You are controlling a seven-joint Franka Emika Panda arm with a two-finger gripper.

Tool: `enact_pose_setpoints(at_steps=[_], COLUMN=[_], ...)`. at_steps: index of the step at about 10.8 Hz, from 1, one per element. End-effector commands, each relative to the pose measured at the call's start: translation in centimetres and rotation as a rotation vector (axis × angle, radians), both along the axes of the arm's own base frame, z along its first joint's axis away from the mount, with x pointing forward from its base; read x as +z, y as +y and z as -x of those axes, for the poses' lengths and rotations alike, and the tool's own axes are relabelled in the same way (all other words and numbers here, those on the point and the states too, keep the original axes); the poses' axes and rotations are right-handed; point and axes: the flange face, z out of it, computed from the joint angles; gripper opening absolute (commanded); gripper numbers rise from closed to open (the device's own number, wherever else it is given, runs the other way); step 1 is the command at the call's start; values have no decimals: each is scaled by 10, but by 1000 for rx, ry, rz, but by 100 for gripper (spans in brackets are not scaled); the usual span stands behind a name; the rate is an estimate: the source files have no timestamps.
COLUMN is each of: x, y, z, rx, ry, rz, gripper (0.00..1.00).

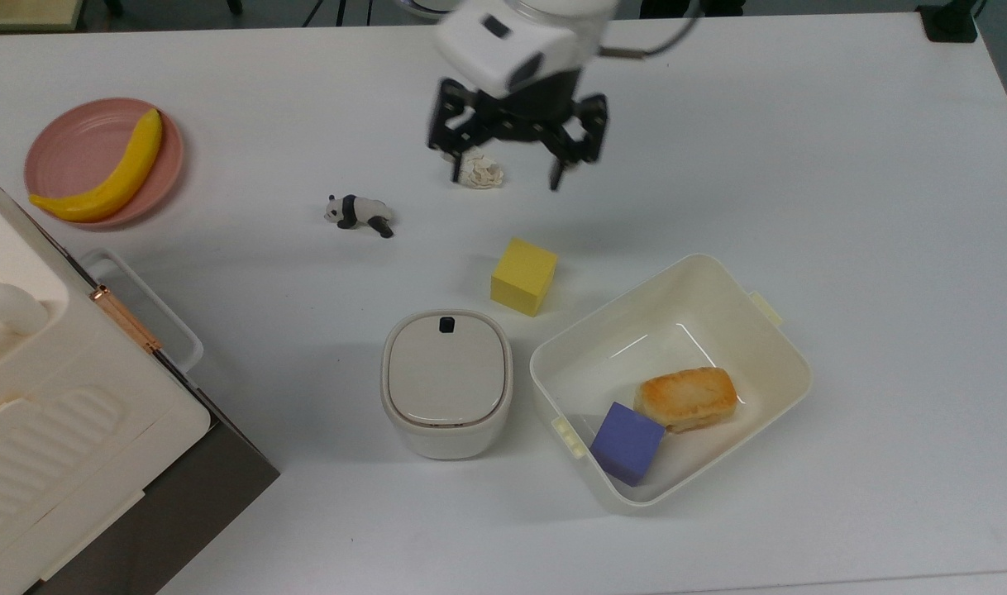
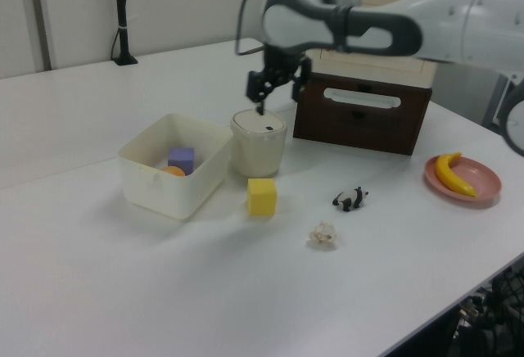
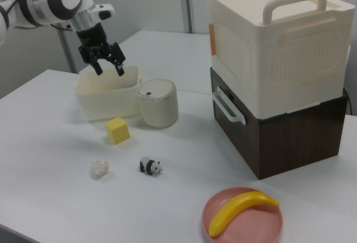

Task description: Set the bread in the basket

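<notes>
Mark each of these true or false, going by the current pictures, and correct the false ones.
1. The bread lies inside the basket. True.
2. The tool grips the bread. False: it is open and empty, raised above the table near the paper ball.
3. A purple cube sits in the basket beside the bread. True.
4. The yellow cube is in the basket. False: it stands on the table outside it.
5. The banana rests on the pink plate. True.
</notes>
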Motion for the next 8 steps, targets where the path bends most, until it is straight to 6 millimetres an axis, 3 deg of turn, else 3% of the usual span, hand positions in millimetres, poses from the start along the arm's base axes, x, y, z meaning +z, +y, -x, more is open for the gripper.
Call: enact_pose_setpoints(at_steps=[1, 3, 4, 8], x=[27, 34, 27, 28], y=[-76, -103, -111, -115], z=[49, 63, 67, 65], rx=[97, 71, 45, -4], ry=[108, 148, 172, 161], rz=[-77, -108, -110, -111], gripper=[100, 100, 100, 100])
